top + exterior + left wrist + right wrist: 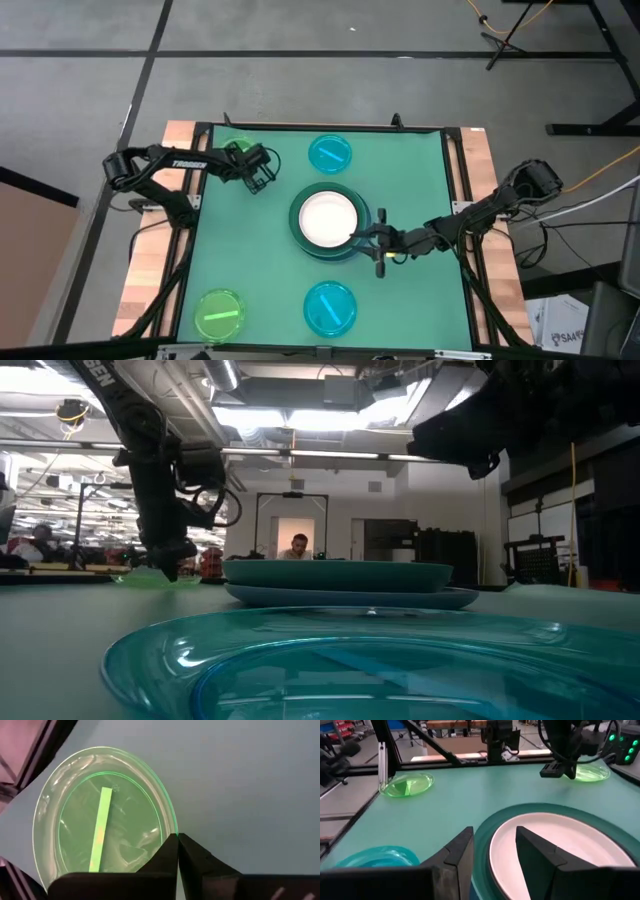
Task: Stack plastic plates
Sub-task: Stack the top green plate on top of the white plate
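A stack stands mid-table: a white plate (325, 218) on a dark green plate (300, 240), over a slate-blue one (440, 600). No black plate shows. My left gripper (250, 168) is at the far-left lime-green plate (228, 147), shut at its rim. My right gripper (358, 237) is open at the stack's right side; one finger (540, 855) stands over the white plate (560, 845) and the other (457, 852) outside it, and I cannot tell whether they touch. A second lime-green plate (220, 313) and two cyan plates (330, 153) (330, 307) lie flat on the table. My left gripper pinches the lime-green plate's rim (173, 827) between its two shut fingertips (170, 851), on the side of the plate toward the table's middle. It comes from above, pointing down (170, 565). The plate lies flat on the table.
The green mat (420, 180) has free room between the plates. A black frame (320, 128) borders it, with wooden strips (485, 150) at the left and right. The near cyan plate (380, 670) fills the low view's foreground. A person (298, 546) shows far behind the table.
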{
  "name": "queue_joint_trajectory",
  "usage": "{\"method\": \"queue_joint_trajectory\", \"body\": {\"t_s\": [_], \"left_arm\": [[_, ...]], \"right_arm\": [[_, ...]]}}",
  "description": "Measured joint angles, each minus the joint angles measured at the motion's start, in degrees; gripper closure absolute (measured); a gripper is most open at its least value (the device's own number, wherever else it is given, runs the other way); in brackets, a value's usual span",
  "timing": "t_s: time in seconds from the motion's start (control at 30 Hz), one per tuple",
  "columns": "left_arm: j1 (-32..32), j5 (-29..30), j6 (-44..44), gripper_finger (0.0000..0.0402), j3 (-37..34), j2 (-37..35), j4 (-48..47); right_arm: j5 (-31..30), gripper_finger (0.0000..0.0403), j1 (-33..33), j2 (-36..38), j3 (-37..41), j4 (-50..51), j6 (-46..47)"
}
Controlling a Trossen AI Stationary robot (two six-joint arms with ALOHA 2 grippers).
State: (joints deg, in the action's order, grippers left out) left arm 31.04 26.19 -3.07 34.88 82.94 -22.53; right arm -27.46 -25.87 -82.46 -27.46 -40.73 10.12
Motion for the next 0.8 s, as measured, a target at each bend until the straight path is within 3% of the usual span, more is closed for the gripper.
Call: {"method": "queue_joint_trajectory", "body": {"t_s": [0.33, 0.8], "left_arm": [[-10.8, 2.1, -7.1, 0.0401, 6.3, -0.1, -9.9], [-29.6, 2.1, -15.9, 0.0401, 19.4, -0.1, -15.2]], "right_arm": [[0.1, 0.0265, 0.0, -0.9, 0.0, 0.1, 1.5], [7.8, 0.0265, 0.0, -0.9, 0.0, 1.3, 2.1]]}}
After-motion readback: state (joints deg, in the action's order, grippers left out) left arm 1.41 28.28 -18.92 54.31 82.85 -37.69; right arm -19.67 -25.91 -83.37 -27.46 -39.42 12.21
